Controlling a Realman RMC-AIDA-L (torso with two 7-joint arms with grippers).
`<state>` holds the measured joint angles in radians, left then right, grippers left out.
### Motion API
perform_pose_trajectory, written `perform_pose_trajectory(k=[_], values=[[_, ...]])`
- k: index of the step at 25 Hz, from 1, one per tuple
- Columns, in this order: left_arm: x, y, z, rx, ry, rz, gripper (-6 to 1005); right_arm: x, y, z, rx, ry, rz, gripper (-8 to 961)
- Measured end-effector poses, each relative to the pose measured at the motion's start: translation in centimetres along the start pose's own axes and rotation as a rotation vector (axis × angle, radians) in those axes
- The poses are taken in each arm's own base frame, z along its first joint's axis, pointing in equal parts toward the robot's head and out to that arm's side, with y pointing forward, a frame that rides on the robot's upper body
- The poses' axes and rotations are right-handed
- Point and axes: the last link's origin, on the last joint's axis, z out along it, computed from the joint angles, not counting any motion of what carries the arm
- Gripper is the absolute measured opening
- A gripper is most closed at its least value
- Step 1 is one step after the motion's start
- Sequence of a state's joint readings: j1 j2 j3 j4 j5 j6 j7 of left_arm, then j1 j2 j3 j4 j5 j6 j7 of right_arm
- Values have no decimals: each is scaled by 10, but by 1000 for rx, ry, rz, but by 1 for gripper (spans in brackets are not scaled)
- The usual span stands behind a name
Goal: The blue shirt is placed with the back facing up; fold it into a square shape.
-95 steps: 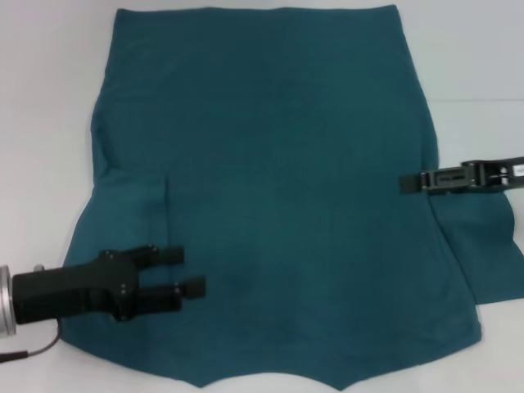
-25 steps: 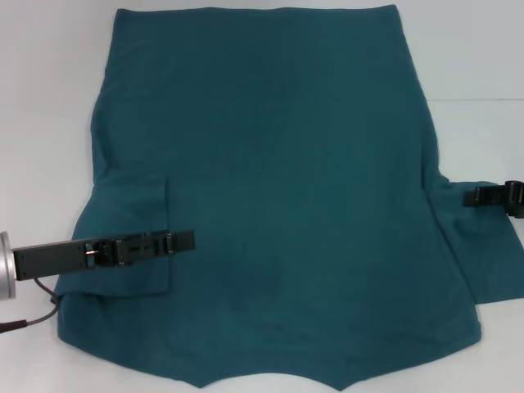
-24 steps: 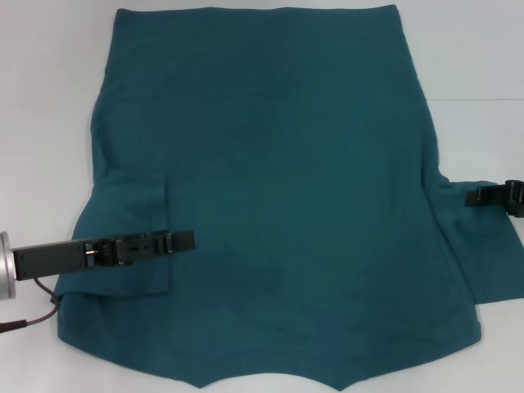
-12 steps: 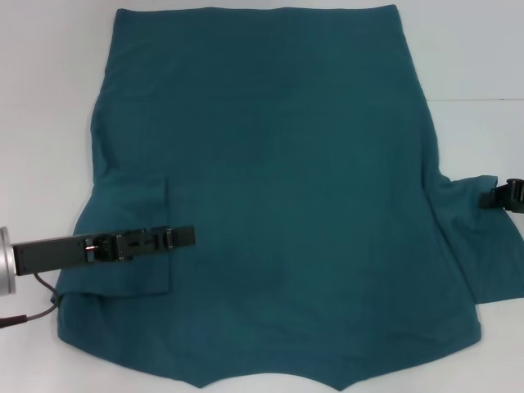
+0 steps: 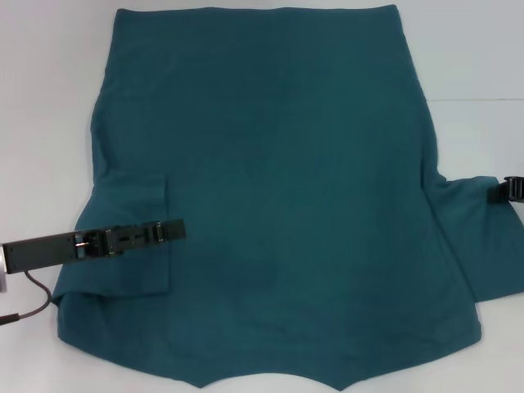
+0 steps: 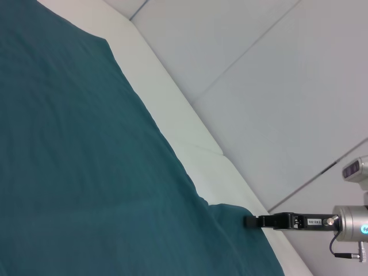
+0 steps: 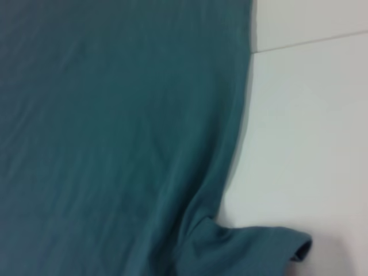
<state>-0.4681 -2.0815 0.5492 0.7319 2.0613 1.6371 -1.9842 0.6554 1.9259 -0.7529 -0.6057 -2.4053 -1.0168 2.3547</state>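
Note:
The blue shirt [image 5: 278, 188] lies spread flat on the white table, plain side up. Its left sleeve [image 5: 135, 270] is folded inward onto the body. My left gripper [image 5: 176, 230] reaches in edge-on from the left and lies across that folded sleeve. The right sleeve [image 5: 479, 246] sticks out sideways, and its upper edge is drawn into a point toward my right gripper [image 5: 508, 188] at the frame's right border. In the left wrist view the right gripper [image 6: 251, 220] sits shut at the sleeve's tip. The right wrist view shows the sleeve's cuff [image 7: 296, 250] curled up.
The white table [image 5: 49, 98] shows bare on both sides of the shirt. A dark cable [image 5: 37, 295] hangs from my left arm near the shirt's lower left corner. The shirt's collar end nearly reaches the near table edge.
My left gripper has slid a little back to the left over the folded sleeve. My right gripper has moved farther right, drawing the right sleeve's upper edge out with it.

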Motion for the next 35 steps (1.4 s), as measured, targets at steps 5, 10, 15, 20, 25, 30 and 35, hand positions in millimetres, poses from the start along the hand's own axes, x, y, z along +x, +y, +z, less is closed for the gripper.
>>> perform_pose_trajectory(k=[5,10,15,20,25,30,35], values=[[-2,-2,-4,6,14,-12,852,-16,5,1,59,25,-89,17],[-4,-2,-5,8,19,-20,851,-32,11,-1,106,37,-149,23],[-5,-3,-7,12,23,-24,851,-44,14,-3,133,39,-185,29],[-5,-3,-8,14,32,-27,850,-53,20,-5,121,46,-198,35],[-4,-3,-8,14,34,-28,850,-53,38,-2,61,92,-211,41],[-3,-3,-6,14,35,-35,849,-44,71,6,-48,197,-231,47],[-2,-3,-5,15,36,-38,849,-39,99,12,-115,259,-235,53]])
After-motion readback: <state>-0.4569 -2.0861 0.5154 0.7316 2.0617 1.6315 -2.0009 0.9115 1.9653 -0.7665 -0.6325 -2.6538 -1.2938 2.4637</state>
